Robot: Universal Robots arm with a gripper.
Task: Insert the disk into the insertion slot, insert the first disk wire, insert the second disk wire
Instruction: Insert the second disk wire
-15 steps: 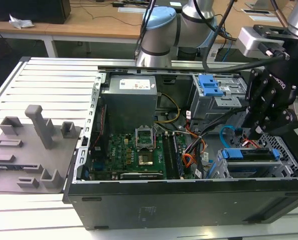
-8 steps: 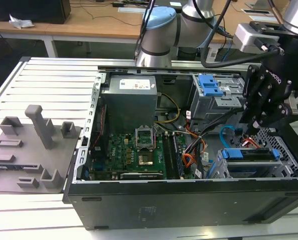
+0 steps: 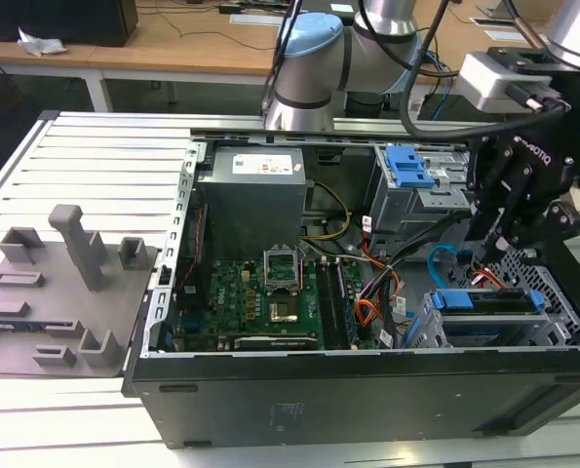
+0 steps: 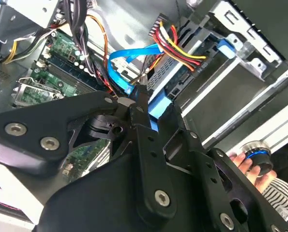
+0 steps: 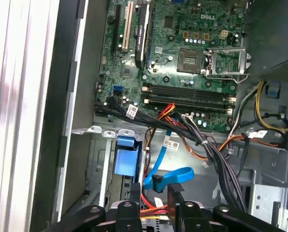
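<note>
The disk (image 3: 489, 300), in its bright blue carrier (image 4: 158, 107), sits inside the insertion slot (image 3: 421, 330), a grey cage at the case's near corner on the exterior view's right. Its blue tab (image 5: 124, 157) shows in the first wrist view. A red, yellow and black wire bundle (image 4: 177, 48) runs to the disk's end. The second disk wire (image 5: 165, 175), a light-blue loop (image 3: 441, 261), ends in a small dark plug (image 5: 157, 182). My gripper (image 4: 131, 99) hangs just above the disk (image 3: 486, 265), its fingertips open.
A grey cage with a blue latch (image 3: 406, 168), the power supply (image 3: 251, 190), the motherboard (image 3: 260, 292) and an orange flat cable (image 3: 367, 312) crowd the case. Grey fixtures (image 3: 65, 273) lie at the exterior view's left. A person's hand (image 4: 240, 162) rests by a blue-ringed knob.
</note>
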